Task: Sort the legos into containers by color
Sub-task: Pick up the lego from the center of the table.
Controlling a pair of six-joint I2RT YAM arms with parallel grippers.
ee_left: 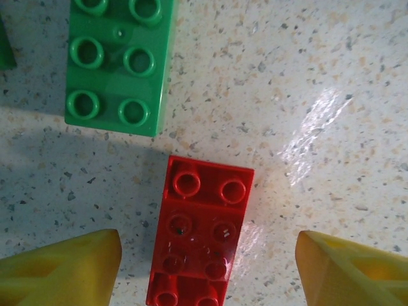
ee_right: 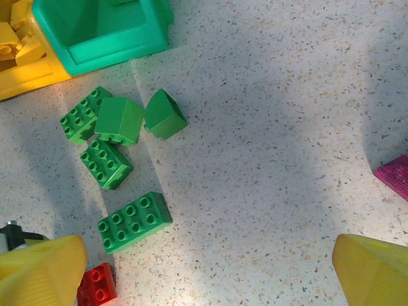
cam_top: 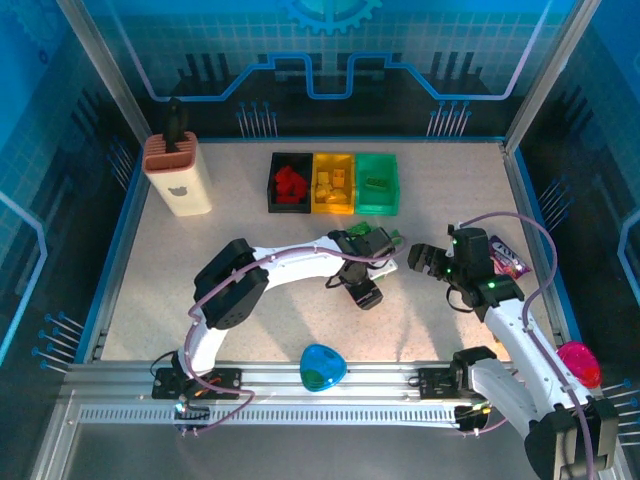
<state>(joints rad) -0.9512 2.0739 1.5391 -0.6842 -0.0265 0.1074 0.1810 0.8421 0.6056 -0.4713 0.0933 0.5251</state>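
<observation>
A red lego lies flat on the table between the yellow fingers of my left gripper, which is open and straddles it without touching. A green lego lies just beyond it. Several green legos are scattered near the green bin, and the red lego shows at the lower left. My right gripper is open over bare table. From above, the black bin, yellow bin and green bin hold red, yellow and green legos. Left gripper and right gripper hover in front of them.
A cream block with a brown top stands at the back left. A blue-green disc lies near the front edge, a pink cup at the right, and a snack packet behind my right arm, with its edge to the gripper's right.
</observation>
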